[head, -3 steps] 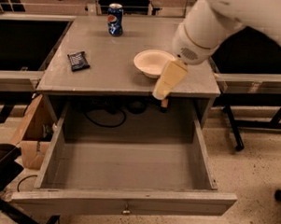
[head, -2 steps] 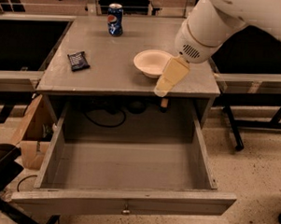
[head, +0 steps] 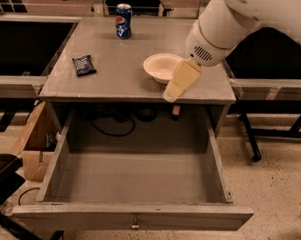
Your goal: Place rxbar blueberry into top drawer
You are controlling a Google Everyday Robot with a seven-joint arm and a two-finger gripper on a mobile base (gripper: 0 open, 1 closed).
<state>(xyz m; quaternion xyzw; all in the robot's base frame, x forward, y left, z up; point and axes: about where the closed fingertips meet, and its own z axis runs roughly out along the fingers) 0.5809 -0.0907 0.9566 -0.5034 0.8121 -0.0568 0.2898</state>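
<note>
The snack bar [head: 84,65] lies flat on the left of the table top [head: 117,88], its long axis running roughly front to back, far end leaning slightly left. The drawer [head: 136,214] is pulled open below. A white bowl [head: 162,66] and a blue can [head: 124,21] share the top. The gripper [head: 174,95] hangs over the table's front edge beside the bowl, well apart from the bar; whether it is spread or closed cannot be told.
</note>
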